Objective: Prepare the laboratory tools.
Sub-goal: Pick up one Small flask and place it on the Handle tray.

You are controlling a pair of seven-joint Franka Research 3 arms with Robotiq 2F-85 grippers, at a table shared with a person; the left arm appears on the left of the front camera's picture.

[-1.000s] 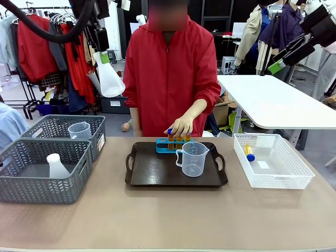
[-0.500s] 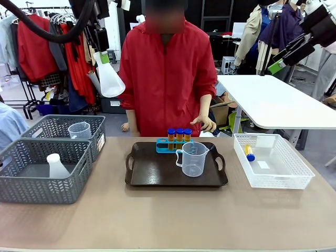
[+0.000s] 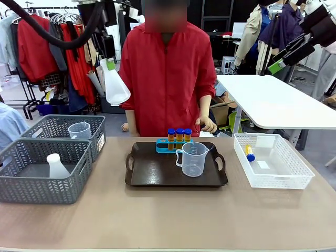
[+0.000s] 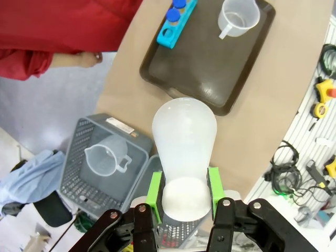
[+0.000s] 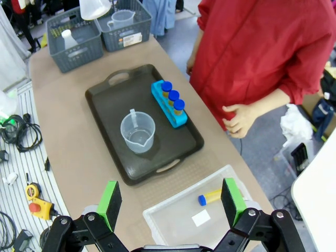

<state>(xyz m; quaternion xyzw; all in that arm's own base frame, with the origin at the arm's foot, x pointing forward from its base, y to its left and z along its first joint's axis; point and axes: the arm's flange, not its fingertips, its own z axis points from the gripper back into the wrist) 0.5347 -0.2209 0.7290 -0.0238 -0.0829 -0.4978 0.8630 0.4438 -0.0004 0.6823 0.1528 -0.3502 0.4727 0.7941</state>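
High over the table's left, my left gripper (image 3: 109, 63) is shut on the neck of a white conical flask (image 3: 116, 88); in the left wrist view the green pads (image 4: 154, 189) clamp that flask (image 4: 184, 136). On the dark tray (image 3: 152, 173) stand a clear beaker (image 3: 192, 158) and a blue rack with three blue-capped tubes (image 3: 179, 135). My right gripper (image 5: 171, 202) hangs open and holds nothing, above the table's right side; it also shows at the top right (image 3: 289, 47). The person's hand (image 3: 206, 124) is beside their body, away from the rack.
Two grey baskets stand at the left: the near one (image 3: 31, 184) holds another flask (image 3: 56, 165), the far one (image 3: 58, 126) a beaker (image 3: 79, 129). A white basket (image 3: 278, 178) at the right holds one tube (image 3: 249, 152). A white table (image 3: 278, 102) stands behind.
The person's hand has left the tubes in the rack and drawn back to their side. My left gripper has carried the flask a little to the right.
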